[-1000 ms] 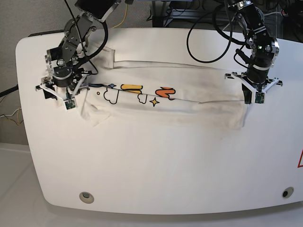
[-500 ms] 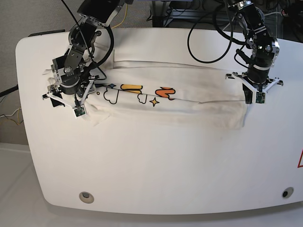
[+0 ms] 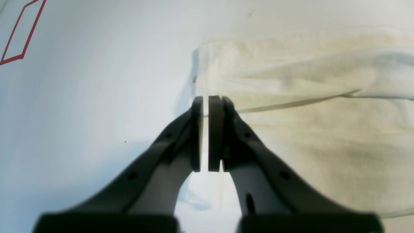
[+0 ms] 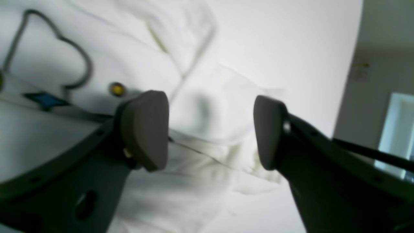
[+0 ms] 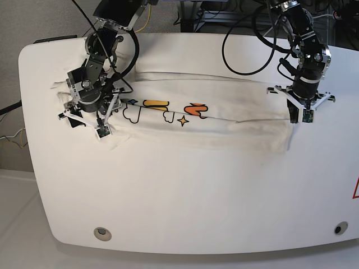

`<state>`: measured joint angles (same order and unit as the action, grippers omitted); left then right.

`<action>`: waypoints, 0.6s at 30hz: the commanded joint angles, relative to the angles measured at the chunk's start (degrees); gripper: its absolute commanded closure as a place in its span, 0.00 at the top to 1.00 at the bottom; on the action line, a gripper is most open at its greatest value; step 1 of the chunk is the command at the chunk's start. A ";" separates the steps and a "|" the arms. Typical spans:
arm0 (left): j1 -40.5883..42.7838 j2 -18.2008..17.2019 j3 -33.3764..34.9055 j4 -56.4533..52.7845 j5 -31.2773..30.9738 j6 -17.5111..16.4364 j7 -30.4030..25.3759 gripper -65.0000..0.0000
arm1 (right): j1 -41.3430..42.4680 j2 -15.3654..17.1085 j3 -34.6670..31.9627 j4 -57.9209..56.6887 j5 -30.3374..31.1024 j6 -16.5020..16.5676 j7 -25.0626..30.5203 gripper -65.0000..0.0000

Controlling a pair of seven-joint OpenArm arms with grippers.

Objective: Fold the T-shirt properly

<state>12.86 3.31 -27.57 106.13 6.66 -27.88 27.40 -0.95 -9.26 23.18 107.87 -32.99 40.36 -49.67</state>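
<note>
One T-shirt (image 5: 202, 120) lies on the white table (image 5: 185, 196), folded into a long band that runs across the far half from near the left edge toward the right edge. Its print shows on the left half — yellow and orange letters, outlined clouds, a small star — while the right half is plain and faintly soiled.

Two grippers work at it, one at each end. The left gripper (image 3: 205, 136) stands at the band's right end with its jaws pressed almost together, only a thin slit between them; whether cloth is caught in that slit I cannot tell. The right gripper (image 4: 210, 132) hangs over the left end with its jaws spread wide, the rumpled sleeve (image 4: 223, 129) showing in the gap between them and nothing pinched.

Black cables (image 5: 247, 50) loop above the far edge. Two round holes (image 5: 102, 233) sit near the front corners, and a red mark (image 5: 355, 190) shows at the right edge.
</note>
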 commanded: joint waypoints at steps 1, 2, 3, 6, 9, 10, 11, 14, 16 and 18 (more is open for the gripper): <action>-0.42 -0.37 0.10 0.99 -0.37 0.32 -1.60 0.04 | 0.20 0.26 0.07 0.74 -0.37 -0.36 0.57 0.64; -0.42 -0.37 0.10 0.99 -0.37 0.32 -1.60 0.04 | 0.20 0.26 0.07 0.65 -0.28 -0.36 0.57 0.64; -0.42 -0.37 0.10 0.99 -0.37 0.32 -1.60 0.04 | 0.20 0.26 0.07 0.56 -0.28 -0.36 0.57 0.64; -0.42 -0.37 0.10 0.99 -0.37 0.32 -1.60 0.04 | 0.20 0.26 0.07 0.30 -0.28 -0.36 0.57 0.64; -0.42 -0.37 0.10 0.99 -0.37 0.41 -1.60 0.04 | 0.20 0.26 0.07 -0.49 -0.28 -0.36 0.66 0.64; -0.42 -0.37 0.10 0.99 -0.37 0.32 -1.60 0.04 | 0.20 0.26 0.07 -0.93 -0.28 -0.36 0.75 0.64; -0.42 -0.37 0.10 0.99 -0.37 0.32 -1.60 0.04 | 0.20 0.26 0.07 -1.19 -0.28 -0.36 0.83 0.64; -0.42 -0.37 0.01 0.91 -0.37 0.32 -1.60 0.04 | 0.20 0.26 0.16 -1.98 -0.28 -0.36 0.92 0.64; -0.42 -0.37 0.01 0.91 -0.37 0.32 -1.60 0.04 | 0.20 0.26 0.25 -2.51 -0.28 -0.36 0.92 0.64; -0.42 -0.37 0.01 0.91 -0.37 0.32 -1.60 0.04 | 0.20 0.26 0.25 -3.22 -0.28 -0.36 1.01 0.64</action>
<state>12.86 3.31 -27.49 106.13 6.66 -27.88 27.40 -1.52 -9.21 23.40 104.29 -33.21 40.36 -49.67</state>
